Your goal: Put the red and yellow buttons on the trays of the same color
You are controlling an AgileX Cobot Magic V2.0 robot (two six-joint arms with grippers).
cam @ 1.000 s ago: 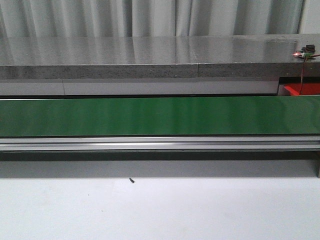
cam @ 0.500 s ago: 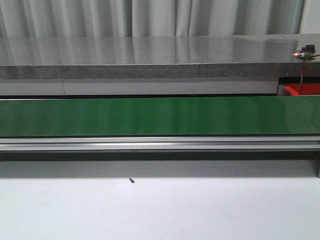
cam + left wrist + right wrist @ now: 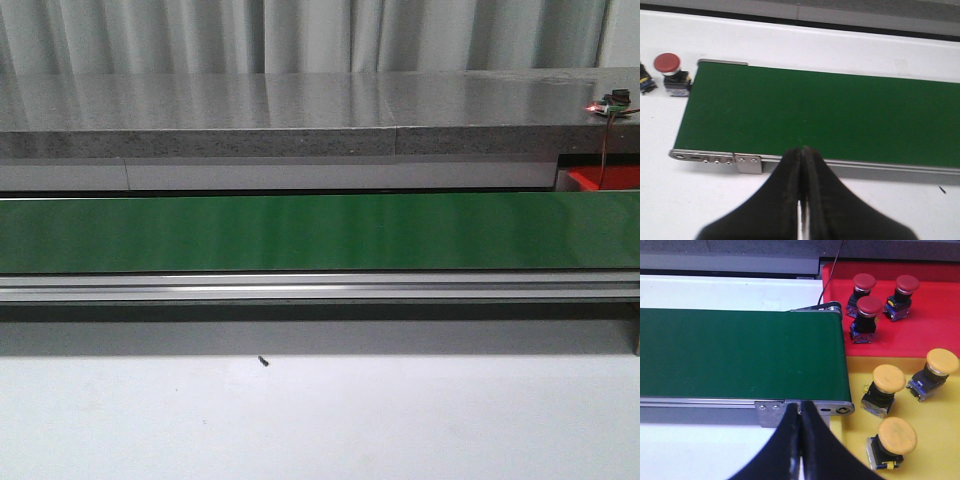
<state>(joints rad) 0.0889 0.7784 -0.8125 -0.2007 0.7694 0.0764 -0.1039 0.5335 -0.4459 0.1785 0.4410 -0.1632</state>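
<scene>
My left gripper point(image 3: 801, 155) and right gripper point(image 3: 796, 409) both hang with fingers pressed together, holding nothing, each over one end of the green belt point(image 3: 320, 232), presumably so the left can load buttons and the right can take them as they arrive. In the right wrist view the red tray point(image 3: 940, 315) fills the upper right and carries three red buttons point(image 3: 869, 307); just below it the yellow tray point(image 3: 940, 430) holds three yellow buttons point(image 3: 889, 378). Both trays sit right at the belt's end. In the left wrist view one more red button point(image 3: 667, 63) stands at the upper left, off the belt, probably next to sort.
</scene>
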